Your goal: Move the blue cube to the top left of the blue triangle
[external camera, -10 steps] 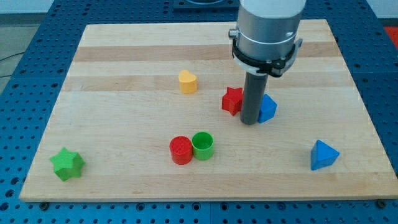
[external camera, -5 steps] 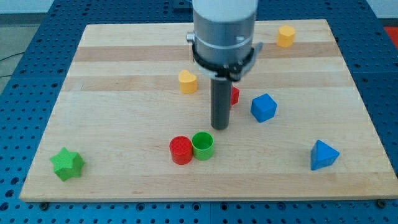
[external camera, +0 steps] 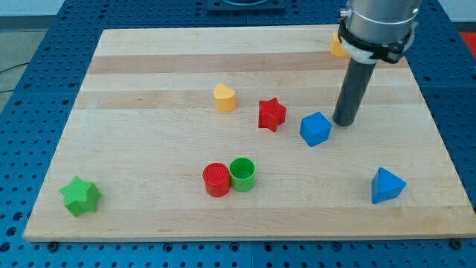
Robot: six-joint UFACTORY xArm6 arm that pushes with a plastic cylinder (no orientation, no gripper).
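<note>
The blue cube (external camera: 315, 129) sits right of the board's centre. The blue triangle (external camera: 387, 185) lies near the view's bottom right, below and right of the cube. My tip (external camera: 343, 122) rests on the board just right of the cube and a little above it, close to the cube's upper right side; I cannot tell whether it touches. The rod rises from there to the arm's grey body (external camera: 376, 22) at the view's top right.
A red star (external camera: 271, 114) lies left of the cube. A yellow heart-shaped block (external camera: 224, 97) is further left. A red cylinder (external camera: 216, 179) and a green cylinder (external camera: 242, 173) touch at bottom centre. A green star (external camera: 80, 196) is at bottom left. A yellow block (external camera: 337, 46) is partly hidden behind the arm.
My tip swung from left of the blue cube, further left past the red star, then across to the cube's upper right side. The red star has shifted slightly left and back; the other blocks stay where they were.
</note>
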